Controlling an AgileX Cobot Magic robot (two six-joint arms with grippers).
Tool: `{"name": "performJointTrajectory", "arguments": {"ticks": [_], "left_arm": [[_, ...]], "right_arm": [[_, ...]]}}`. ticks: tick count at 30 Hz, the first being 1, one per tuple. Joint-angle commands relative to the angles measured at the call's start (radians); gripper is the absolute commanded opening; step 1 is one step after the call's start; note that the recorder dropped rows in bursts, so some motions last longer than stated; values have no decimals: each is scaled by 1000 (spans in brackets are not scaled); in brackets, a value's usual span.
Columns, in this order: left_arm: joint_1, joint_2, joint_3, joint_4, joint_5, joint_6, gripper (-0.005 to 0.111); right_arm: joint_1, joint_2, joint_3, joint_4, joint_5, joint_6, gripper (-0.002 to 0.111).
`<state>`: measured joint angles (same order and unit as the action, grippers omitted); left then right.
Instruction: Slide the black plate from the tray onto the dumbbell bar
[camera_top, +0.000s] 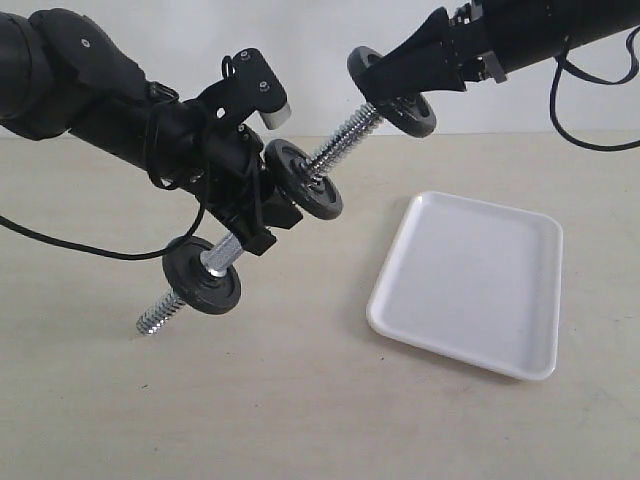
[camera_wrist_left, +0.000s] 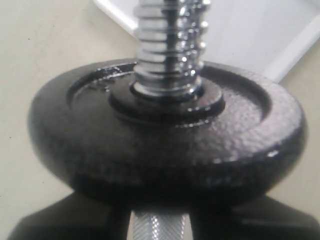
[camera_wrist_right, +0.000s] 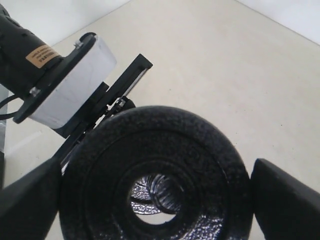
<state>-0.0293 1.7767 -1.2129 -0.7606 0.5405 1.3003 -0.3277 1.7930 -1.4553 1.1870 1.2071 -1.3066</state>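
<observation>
The right gripper (camera_top: 392, 88) has its jaws clamped across the rim of the plate (camera_wrist_right: 150, 140), one finger on each side. It holds the plate in the air, flat face toward the raised threaded end of the bar (camera_top: 345, 138). Through the plate's centre hole the right wrist view shows something shiny, probably the bar's tip, but I cannot tell whether the tip has entered the hole. The left gripper (camera_top: 255, 222) has its jaws shut on the bar's knurled middle and holds it tilted above the tabletop (camera_top: 300, 400). Two more discs sit on the bar. The upper disc (camera_top: 303, 180) is just beside the left jaws, between them and the right jaws. The lower disc (camera_top: 202, 275) is just on the other side of the left jaws, with bare thread sticking out beyond it. The tray (camera_top: 470, 280) lies flat on the tabletop below the right jaws, well apart from them.
</observation>
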Motion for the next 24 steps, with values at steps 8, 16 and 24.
{"name": "performJointTrajectory", "arguments": {"ticks": [8, 16, 24], "left_arm": [[-2, -89, -34, -237, -65, 132, 4], [-2, -89, -34, -260, -48, 167, 4], [-2, -89, -34, -260, -52, 181, 4]], "right_arm": [[0, -24, -13, 60, 14, -9, 0], [0, 18, -13, 61, 14, -7, 0], [0, 33, -13, 64, 14, -17, 0]]}}
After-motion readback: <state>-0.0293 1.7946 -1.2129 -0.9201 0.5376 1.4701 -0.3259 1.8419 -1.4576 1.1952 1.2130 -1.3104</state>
